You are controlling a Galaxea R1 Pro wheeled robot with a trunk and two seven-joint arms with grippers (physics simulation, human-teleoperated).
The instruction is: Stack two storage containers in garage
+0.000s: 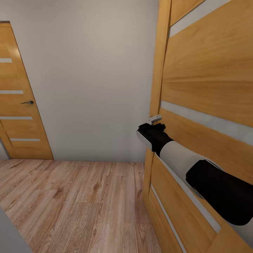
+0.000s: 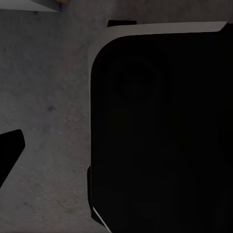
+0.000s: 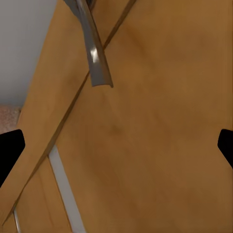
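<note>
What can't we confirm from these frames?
- Right end effector: head view, the arm's wrist covers the fingers; contact with the door handle unclear.
- Left end effector: left wrist view, one dark fingertip at the edge; a black robot part blocks the rest.
- Far door: cut off by the head view's edge.

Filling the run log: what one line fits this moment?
place: wood-floored hallway | right gripper: open, at silver lever handle of wooden slatted door | containers: unseen

The near door (image 1: 211, 70) is honey-orange wood with pale grey stripes and a silver lever handle (image 1: 154, 119). The far door (image 1: 21, 105) matches, its handle dark. The wall (image 1: 91, 77) is off-white; the plank floor (image 1: 70, 200) is light brown-pink woodgrain.
</note>
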